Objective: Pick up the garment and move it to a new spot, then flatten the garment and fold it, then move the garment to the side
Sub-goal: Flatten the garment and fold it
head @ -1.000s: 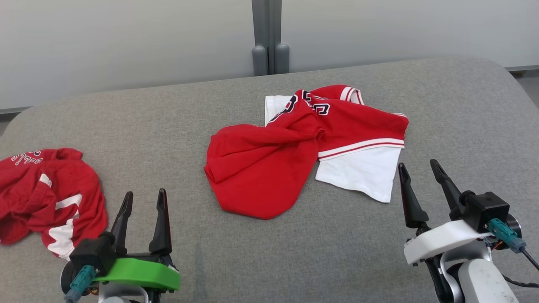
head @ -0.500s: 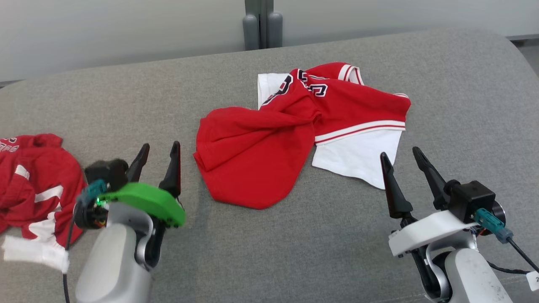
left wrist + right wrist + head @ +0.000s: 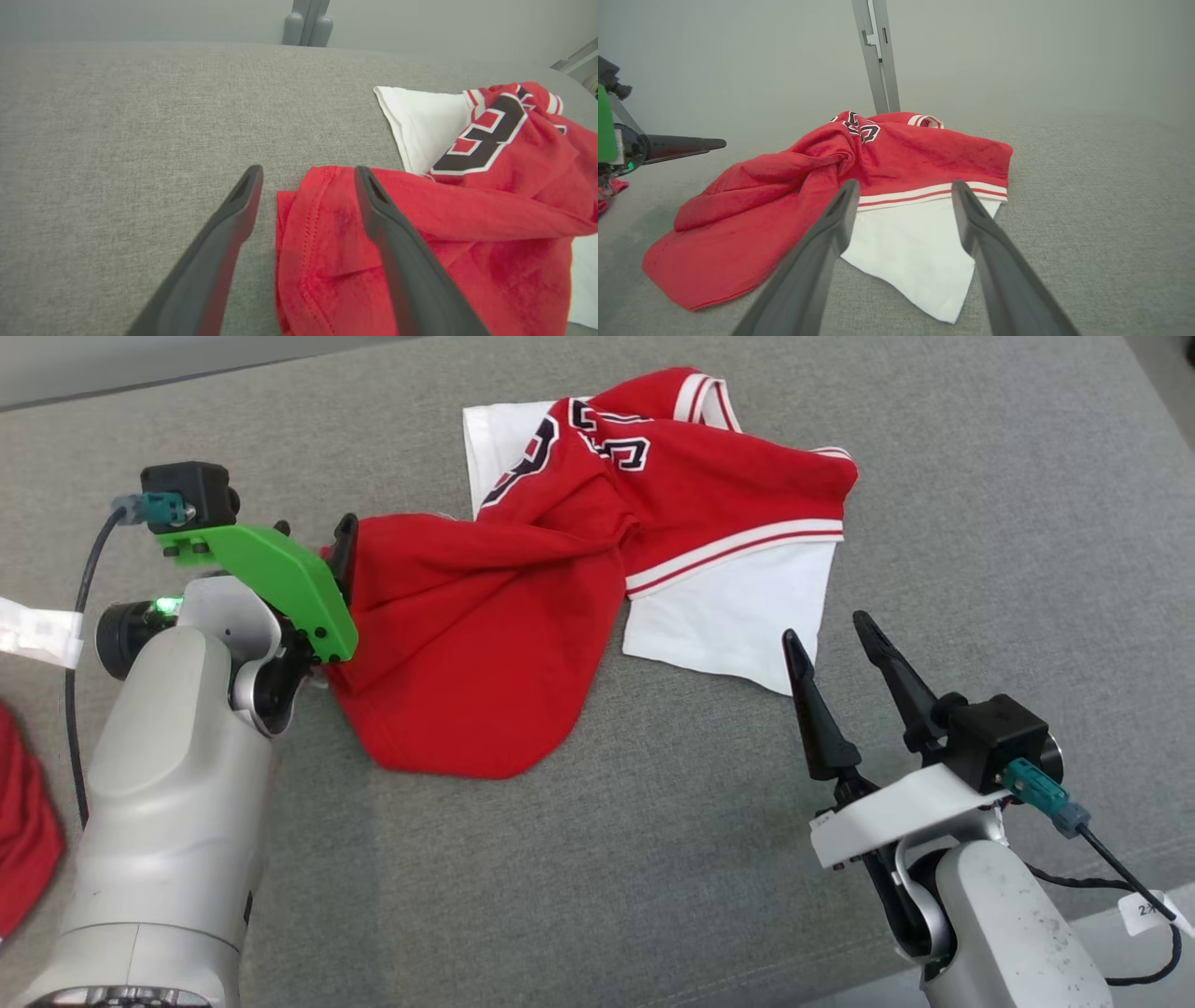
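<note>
Garment (image 3: 467,644): red jersey with white panels and dark block lettering, found crumpled on the grey fabric-covered bench (image 3: 653,896), towards the far middle of the head view. Red body is bunched and twisted across the centre. A white panel is spread flat at the garment's near right corner, and a second white piece is seen at the far side behind the lettering.

Left jaws: spread wide, nothing gripped. In the left wrist view the fingers (image 3: 224,252) are seen astride the garment's (image 3: 490,210) left hem. One finger lies over bare bench and the other over red cloth, with the folded edge between them. Contact with the cloth cannot be judged.

Right jaws: spread wide, empty, held just short of the white corner. In the right wrist view that white panel is framed between the fingers (image 3: 817,261), with the garment (image 3: 784,210) lying beyond them.

Also noted: a second red garment (image 3: 23,821) at the bench's left edge, well apart from the first. A grey post (image 3: 878,60) is seen against the pale wall behind the bench.
</note>
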{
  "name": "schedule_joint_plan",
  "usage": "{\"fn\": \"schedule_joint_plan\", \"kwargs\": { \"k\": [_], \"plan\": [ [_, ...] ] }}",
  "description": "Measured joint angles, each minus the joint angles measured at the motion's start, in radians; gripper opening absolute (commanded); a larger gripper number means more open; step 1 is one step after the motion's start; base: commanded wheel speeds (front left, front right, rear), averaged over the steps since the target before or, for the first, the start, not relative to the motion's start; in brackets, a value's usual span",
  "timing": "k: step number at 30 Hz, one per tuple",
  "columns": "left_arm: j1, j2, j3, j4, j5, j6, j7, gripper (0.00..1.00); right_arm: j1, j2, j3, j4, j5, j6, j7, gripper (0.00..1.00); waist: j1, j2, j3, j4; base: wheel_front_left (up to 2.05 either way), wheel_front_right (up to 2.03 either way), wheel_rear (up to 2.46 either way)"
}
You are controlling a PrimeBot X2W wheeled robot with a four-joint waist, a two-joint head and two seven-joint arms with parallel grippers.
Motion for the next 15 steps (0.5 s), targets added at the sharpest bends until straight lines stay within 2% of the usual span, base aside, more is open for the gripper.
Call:
{"fn": "schedule_joint_plan", "kwargs": {
  "k": [9,14,15],
  "plan": [
    [-0.084,0.042,-0.082,0.125,0.074,0.016,0.086,1.00,-0.017,0.004,0.007,0.029,0.006,0.000,-0.026,1.00,0.0000,0.0000,0.074,-0.076,0.00,0.00,0.00],
    [-0.118,0.050,-0.140,0.150,0.121,0.018,0.117,1.00,-0.018,0.005,0.000,0.030,0.005,0.000,-0.029,1.00,0.0000,0.0000,0.085,-0.086,0.00,0.00,0.00],
    [-0.120,0.049,-0.155,0.150,0.126,0.015,0.119,0.96,-0.018,0.005,0.000,0.031,0.004,0.000,-0.029,1.00,0.0000,0.0000,0.084,-0.084,0.00,0.00,0.00]
  ]
}}
